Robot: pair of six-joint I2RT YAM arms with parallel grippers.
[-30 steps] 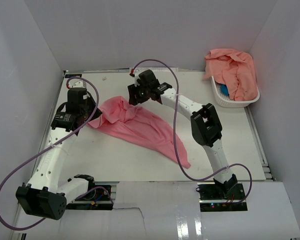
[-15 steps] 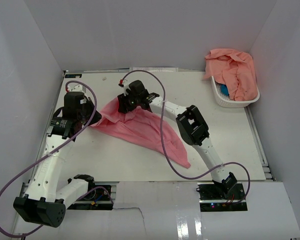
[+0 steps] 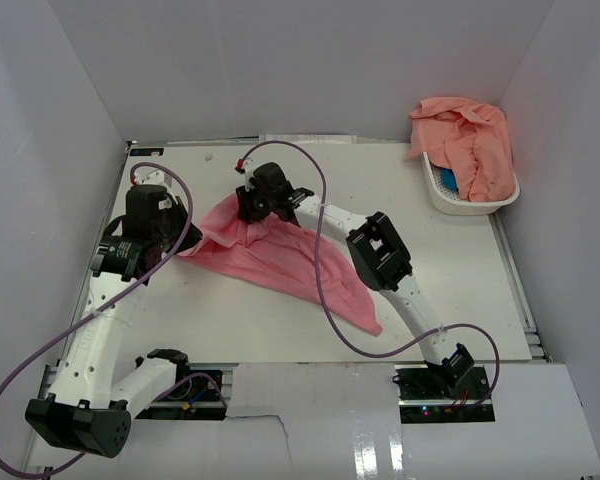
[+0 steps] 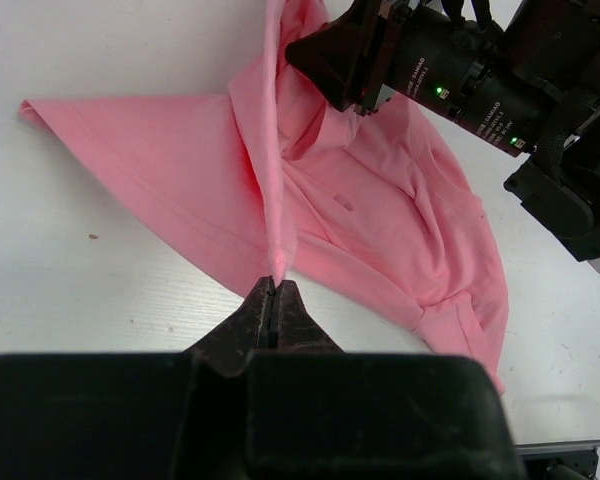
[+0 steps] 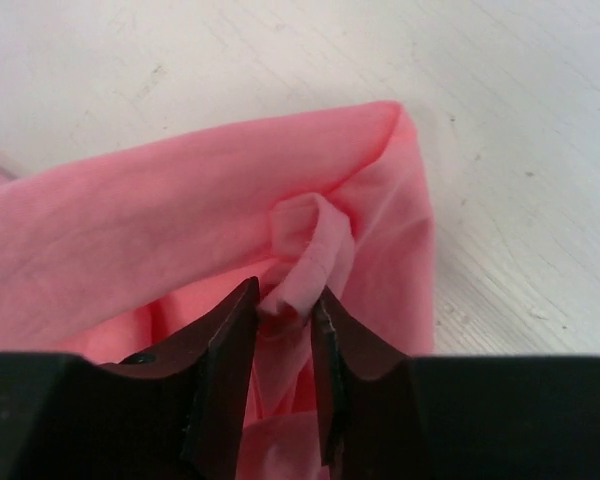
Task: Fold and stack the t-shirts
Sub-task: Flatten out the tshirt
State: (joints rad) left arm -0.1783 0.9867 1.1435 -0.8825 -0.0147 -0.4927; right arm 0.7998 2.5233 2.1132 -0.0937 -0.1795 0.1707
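A rose-pink t-shirt [image 3: 300,265] lies crumpled and stretched diagonally across the middle of the table. My left gripper [image 3: 180,245] is at the shirt's left end, shut on a thin ridge of cloth that hangs from its tips [image 4: 273,285]. My right gripper [image 3: 252,213] is pressed down on the shirt's upper edge, its jaws closing on a rolled hem fold [image 5: 285,310]. The left wrist view shows the shirt [image 4: 380,220] spreading away toward the right gripper's black body [image 4: 355,75]. More salmon t-shirts [image 3: 470,140] are heaped in a basket.
A white slotted basket [image 3: 470,205] stands at the far right of the table, against the right wall. White walls close in the left, back and right sides. Purple cables loop over both arms.
My right arm moved left and down onto the shirt's upper edge, and its jaws narrowed onto the hem fold. The left gripper kept its hold and shifted slightly.
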